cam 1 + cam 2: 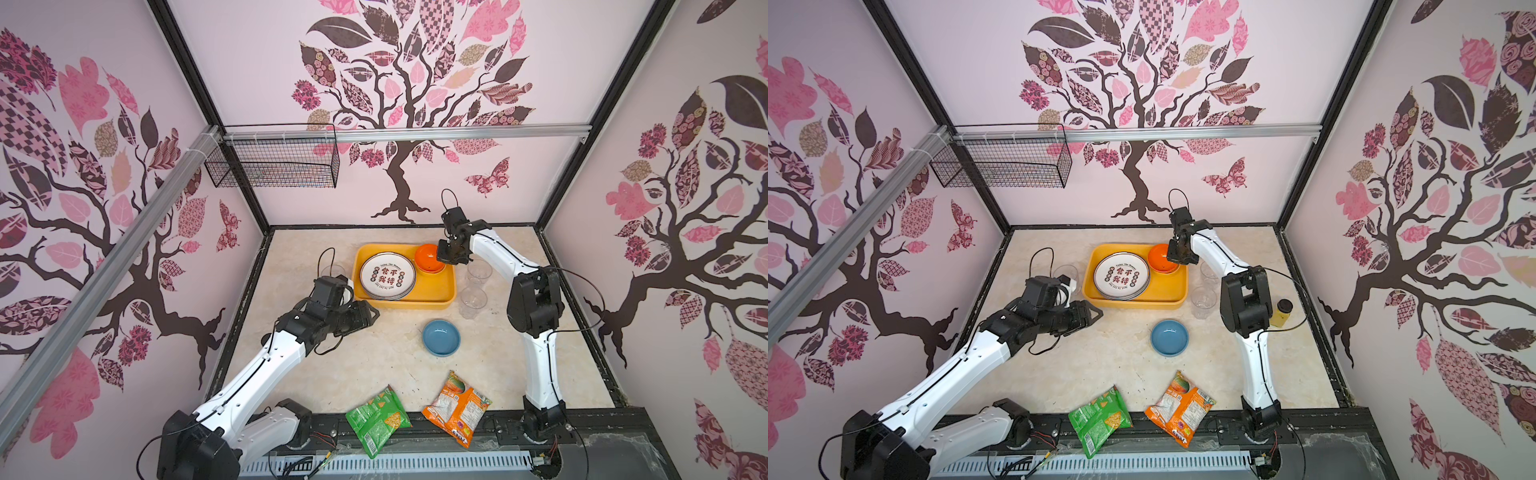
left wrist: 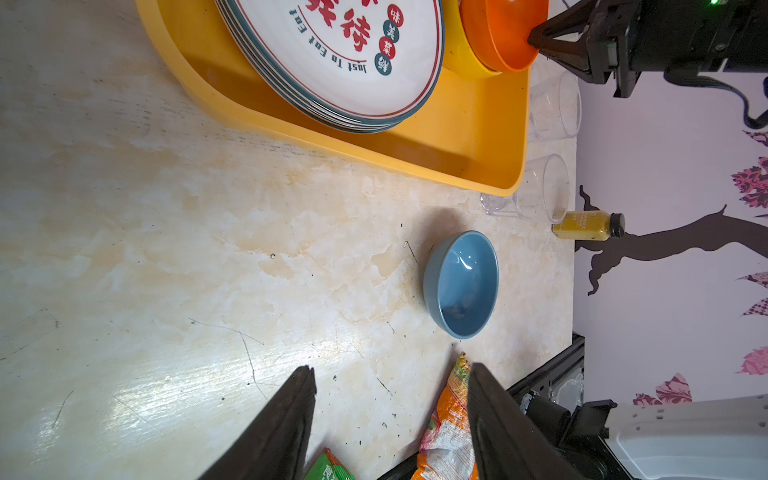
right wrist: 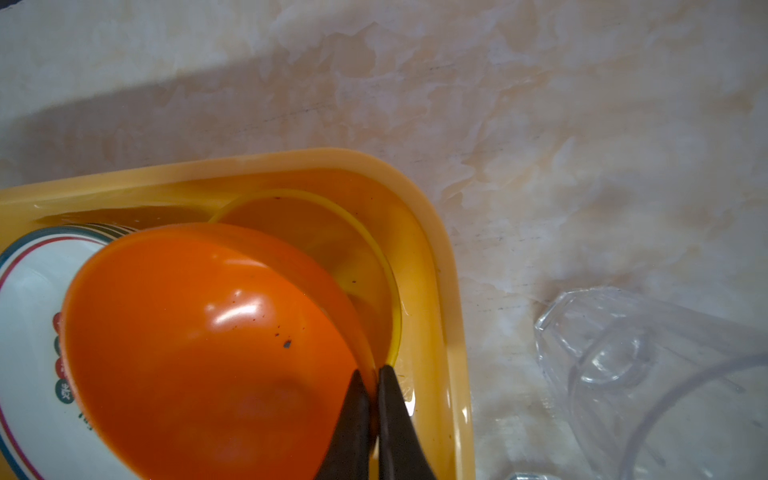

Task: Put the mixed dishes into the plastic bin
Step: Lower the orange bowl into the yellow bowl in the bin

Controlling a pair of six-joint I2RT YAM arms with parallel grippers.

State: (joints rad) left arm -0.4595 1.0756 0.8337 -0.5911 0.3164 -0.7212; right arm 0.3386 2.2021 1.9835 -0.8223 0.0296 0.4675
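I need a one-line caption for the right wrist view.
Closed jaws pinch the rim of the orange bowl over a yellow bowl in the yellow bin; a clear cup sits outside.

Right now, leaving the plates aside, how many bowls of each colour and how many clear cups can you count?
Orange bowl: 1
Yellow bowl: 1
Blue bowl: 1
Clear cups: 3
Total: 6
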